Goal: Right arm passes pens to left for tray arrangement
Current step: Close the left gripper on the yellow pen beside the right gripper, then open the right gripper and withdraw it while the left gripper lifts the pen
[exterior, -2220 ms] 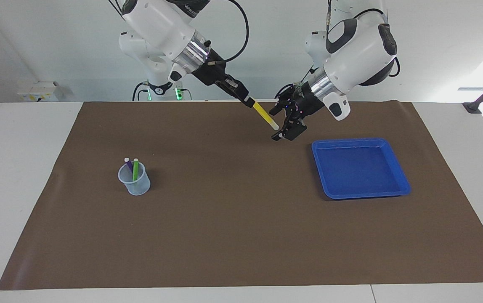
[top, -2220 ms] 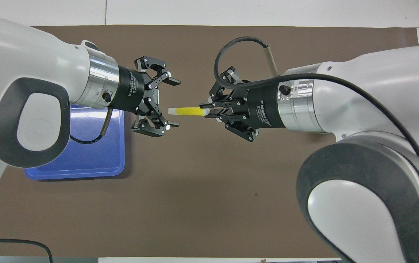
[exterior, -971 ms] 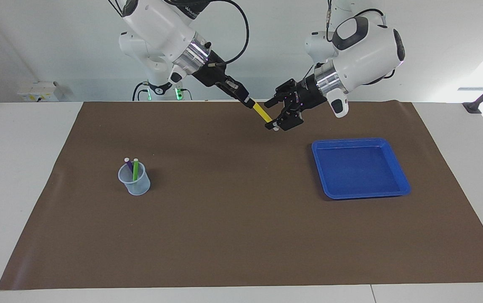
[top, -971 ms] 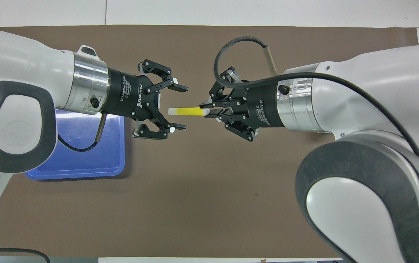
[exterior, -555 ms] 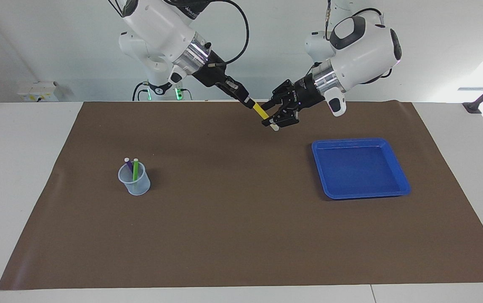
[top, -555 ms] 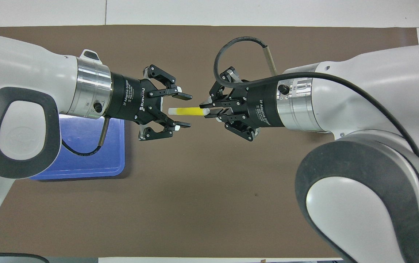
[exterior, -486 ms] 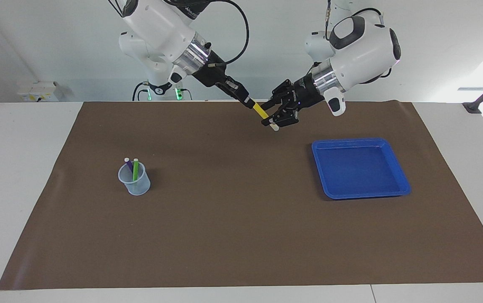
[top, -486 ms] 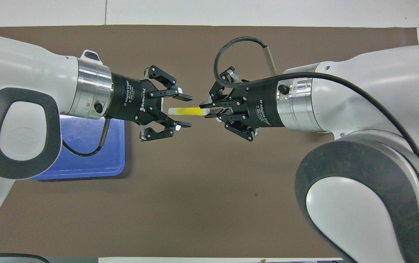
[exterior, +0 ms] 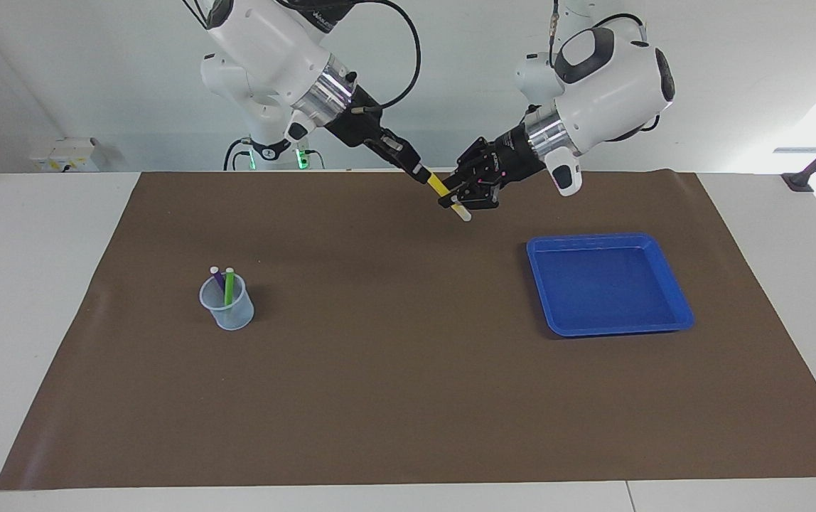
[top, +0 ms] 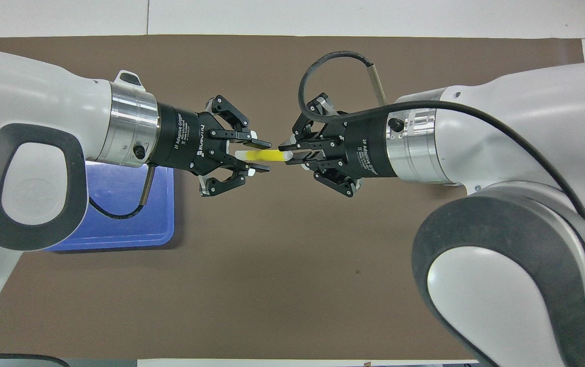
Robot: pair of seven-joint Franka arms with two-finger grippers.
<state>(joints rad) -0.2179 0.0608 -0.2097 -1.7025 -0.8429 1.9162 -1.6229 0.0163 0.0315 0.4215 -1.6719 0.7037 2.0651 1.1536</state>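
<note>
pens: 3, purple pen [exterior: 217,278] and green pen [exterior: 229,285] in translucent cup [exterior: 227,307] | right gripper [exterior: 419,173] pinches yellow pen [exterior: 438,185] over brown mat [exterior: 394,370] | left gripper [exterior: 459,198] fingers straddle its whitish end, apparently not quite clamped | tray [exterior: 676,313]: 1, toward left arm's end

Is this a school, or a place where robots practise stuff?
Probably a robot lab. Two white arms meet over a table's brown mat: the right gripper holds a slim yellow pen, the left gripper closing round it. A square blue plastic tray waits nearby.
</note>
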